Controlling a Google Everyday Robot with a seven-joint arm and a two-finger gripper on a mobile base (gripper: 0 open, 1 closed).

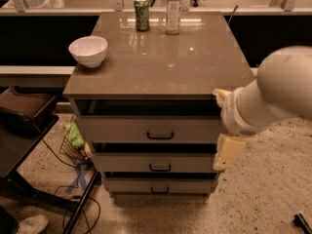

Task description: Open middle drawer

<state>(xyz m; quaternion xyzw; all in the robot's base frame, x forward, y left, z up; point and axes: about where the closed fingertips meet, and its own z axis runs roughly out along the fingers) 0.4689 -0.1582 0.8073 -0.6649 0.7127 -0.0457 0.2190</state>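
Note:
The cabinet (161,62) has three stacked drawer fronts. The middle drawer (126,163) is a grey-beige front of medium height with a small black bar handle (160,167). It sits below the taller top drawer (117,129) and above the narrow bottom drawer (131,185). My gripper (225,159) is a cream piece hanging from the big white arm (273,96). It is at the right end of the middle drawer front, well to the right of the handle and not touching it.
On the cabinet top stand a white bowl (88,50), a green can (142,13) and a clear bottle (173,9). A dark stand (24,116), cables (73,199) and a wire basket with green items (73,138) lie left of the cabinet. Speckled floor (263,194) lies to the right.

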